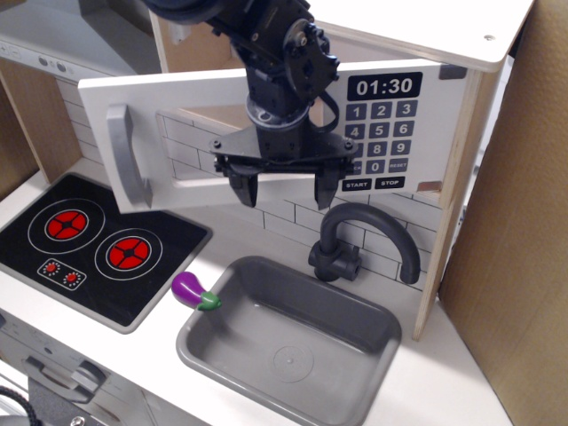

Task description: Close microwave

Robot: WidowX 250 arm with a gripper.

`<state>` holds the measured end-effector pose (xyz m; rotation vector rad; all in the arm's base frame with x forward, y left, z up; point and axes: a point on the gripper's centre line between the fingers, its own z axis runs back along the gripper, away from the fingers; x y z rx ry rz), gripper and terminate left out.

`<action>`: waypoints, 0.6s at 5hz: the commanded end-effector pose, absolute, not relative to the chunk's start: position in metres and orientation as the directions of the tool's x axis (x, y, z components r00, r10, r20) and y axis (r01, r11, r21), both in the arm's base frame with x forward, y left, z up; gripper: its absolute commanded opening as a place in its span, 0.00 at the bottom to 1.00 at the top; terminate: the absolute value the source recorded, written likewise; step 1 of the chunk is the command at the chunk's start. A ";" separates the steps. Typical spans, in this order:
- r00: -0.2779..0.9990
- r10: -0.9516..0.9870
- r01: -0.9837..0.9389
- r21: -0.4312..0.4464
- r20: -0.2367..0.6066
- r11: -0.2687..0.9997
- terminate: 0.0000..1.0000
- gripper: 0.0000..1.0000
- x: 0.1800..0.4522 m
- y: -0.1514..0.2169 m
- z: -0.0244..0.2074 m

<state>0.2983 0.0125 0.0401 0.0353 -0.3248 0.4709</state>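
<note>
The toy microwave (390, 115) sits high at the back, with a black keypad and a clock reading 01:30. Its white door (191, 106) with a clear window and a grey bar handle (127, 158) stands partly open, still angled well out from the cabinet front. My black gripper (284, 188) is open and empty. It hangs in front of the door's lower edge, by the window, fingers (242, 188) pointing down. Whether it touches the door I cannot tell.
A black faucet (364, 240) stands below the keypad over a grey sink (293, 333). A purple toy eggplant (193, 291) lies left of the sink. A black stovetop (98, 244) with red burners is at left. A cardboard wall (515, 240) stands at right.
</note>
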 end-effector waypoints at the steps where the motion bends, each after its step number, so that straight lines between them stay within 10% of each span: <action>1: 0.807 0.421 -0.432 -0.072 0.414 0.899 0.00 1.00 0.329 0.023 0.054; 3: 0.804 0.430 -0.431 -0.096 0.410 0.897 0.00 1.00 0.348 0.034 0.053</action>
